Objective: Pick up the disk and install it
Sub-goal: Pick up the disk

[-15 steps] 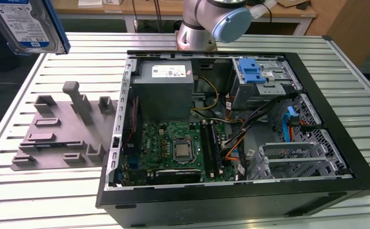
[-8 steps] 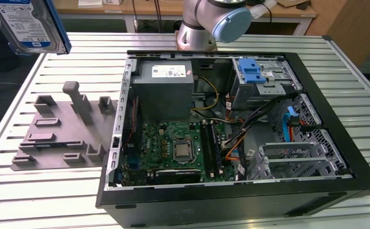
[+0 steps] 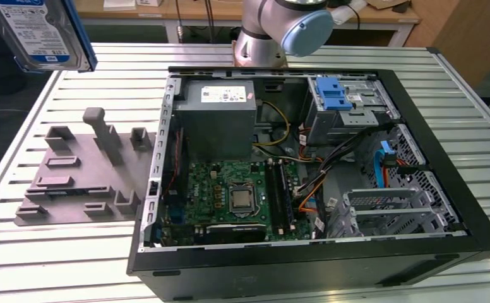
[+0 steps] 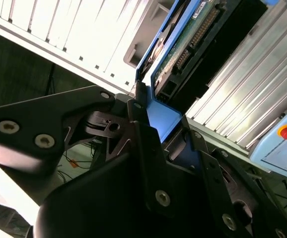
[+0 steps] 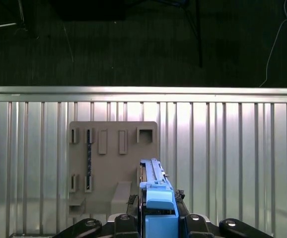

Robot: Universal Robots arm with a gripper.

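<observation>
Clamping the blue carrier frame, your fingers (image 4: pixel 146 148) hold the disk (image 3: pixel 41 31) up in the air, well off to the exterior view's left of the open computer case (image 3: pixel 312 164). In the first wrist view you see the gripper (image 5: pixel 158 219) looking down on the grey holder plate (image 5: pixel 113 158), which lies on the table (image 3: pixel 76 252) just beside that case.

An open computer case (image 3: pixel 312 273) lies on the slatted worktop (image 3: pixel 60 265), toward its edge on the exterior view's right, showing a motherboard (image 3: pixel 237 199), power supply (image 3: pixel 220 120) and drive cage (image 3: pixel 346 104). A grey fixture (image 3: pixel 64 189) sits just beside it, near the opposite edge.
</observation>
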